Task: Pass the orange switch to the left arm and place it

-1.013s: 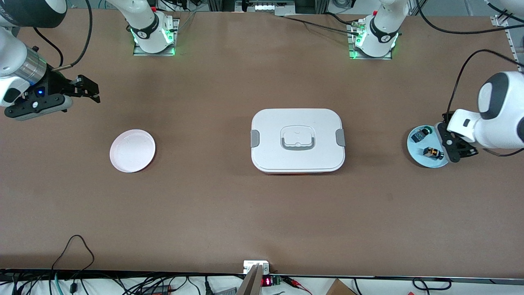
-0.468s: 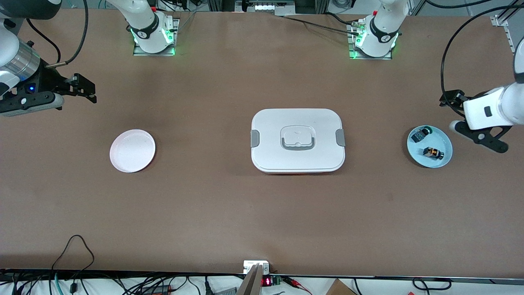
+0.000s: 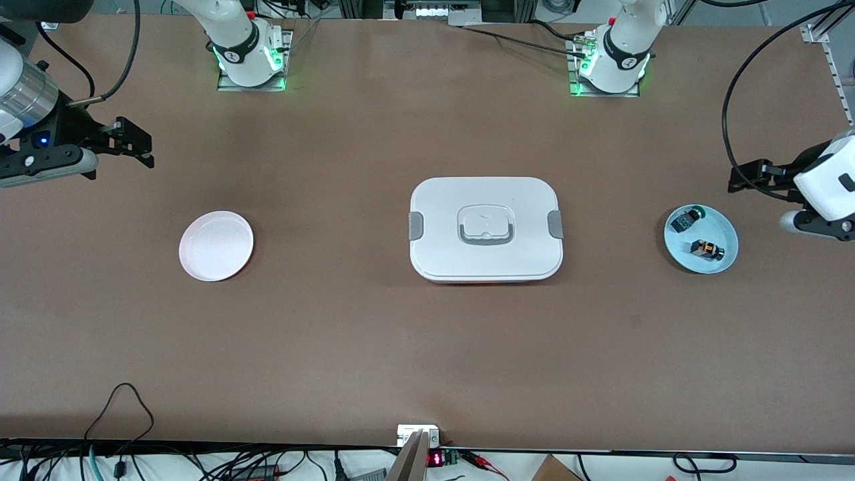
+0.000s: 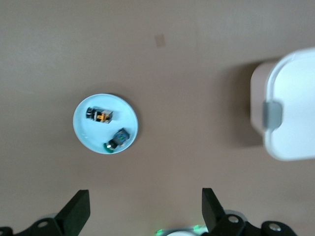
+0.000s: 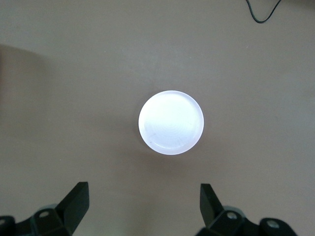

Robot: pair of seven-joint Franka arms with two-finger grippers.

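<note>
While both grippers hover spread, the orange switch [image 4: 99, 115] lies apart from the left gripper [image 4: 142, 216].

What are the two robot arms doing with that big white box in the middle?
Nothing is being held yet. The box sits shut in the middle of the table. The orange switch lies on a blue plate at the left arm's end, beside a small block with a green tip. The left gripper hangs open near that plate. The right gripper waits open at the other end, near an empty pink plate.
</note>
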